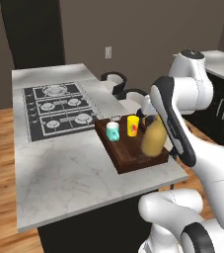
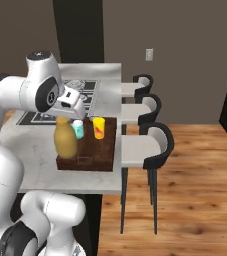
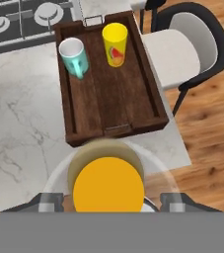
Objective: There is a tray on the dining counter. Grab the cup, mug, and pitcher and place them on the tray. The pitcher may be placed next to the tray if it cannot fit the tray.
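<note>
- Cup and mug look sorted: the yellow cup [image 3: 115, 44] and the teal mug [image 3: 74, 58] both stand upright at the far end of the tray [image 3: 111, 101], mug on the left, cup on the right, a small gap between them.
- The tray sits on the dining counter [image 1: 64, 173], near its right edge, just right of the black cooktop [image 1: 59, 109], with the bar stools [image 2: 145, 145] beyond that edge.
- So I'd say we're on the last step, the pitcher. The amber pitcher [image 2: 65, 138] is up in the gripper [image 3: 108, 201], fingers [image 3: 50, 201] on either side of its body, so the jaws are wide but clamped on the pitcher, not released.
- From both base views the pitcher hangs over the near end of the tray; whether its bottom is touching the wood I honestly can't tell. In the hand view its orange top [image 3: 108, 185] sits just short of the tray's near rim.
- The near half of the tray is bare, so it looks like it could fit.
- Next move, my guess: nudge it a bit further over the tray, lower it straight down, keep it upright, let go only once it's seated.
- Thing to watch: landing on the rim and tipping over.
</note>
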You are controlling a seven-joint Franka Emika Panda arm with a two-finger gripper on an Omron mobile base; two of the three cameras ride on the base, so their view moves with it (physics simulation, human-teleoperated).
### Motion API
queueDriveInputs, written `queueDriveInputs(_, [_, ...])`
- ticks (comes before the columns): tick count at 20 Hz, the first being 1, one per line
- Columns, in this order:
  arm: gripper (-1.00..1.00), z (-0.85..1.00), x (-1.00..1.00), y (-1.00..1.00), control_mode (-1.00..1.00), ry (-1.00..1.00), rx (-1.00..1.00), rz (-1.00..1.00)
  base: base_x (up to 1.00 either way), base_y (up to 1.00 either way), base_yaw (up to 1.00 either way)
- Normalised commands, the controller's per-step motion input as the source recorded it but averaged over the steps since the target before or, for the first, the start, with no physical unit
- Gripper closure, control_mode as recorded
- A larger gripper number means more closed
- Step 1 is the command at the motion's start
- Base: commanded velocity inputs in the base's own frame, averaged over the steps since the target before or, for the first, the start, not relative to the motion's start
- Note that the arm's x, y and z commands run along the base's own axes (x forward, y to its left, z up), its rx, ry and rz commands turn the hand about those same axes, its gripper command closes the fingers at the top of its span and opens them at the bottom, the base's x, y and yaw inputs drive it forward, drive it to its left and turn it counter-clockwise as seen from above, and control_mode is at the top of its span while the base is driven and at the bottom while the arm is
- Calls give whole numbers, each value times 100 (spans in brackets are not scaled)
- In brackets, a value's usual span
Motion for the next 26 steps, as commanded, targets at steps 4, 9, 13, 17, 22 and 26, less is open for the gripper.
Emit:
queueDriveInputs(4, [100,0,37,12,-100,0,0,-13,0,0,0])
queueDriveInputs(9, [100,-6,54,3,-100,0,0,-14,0,0,0])
queueDriveInputs(13, [100,-15,56,0,-100,0,0,-12,0,0,0])
queueDriveInputs(17, [100,-39,29,0,-100,0,0,-10,0,0,0])
queueDriveInputs(22, [100,-57,12,0,-100,0,0,-6,0,0,0])
queueDriveInputs(26, [100,-37,13,0,-100,0,1,-5,0,0,0])
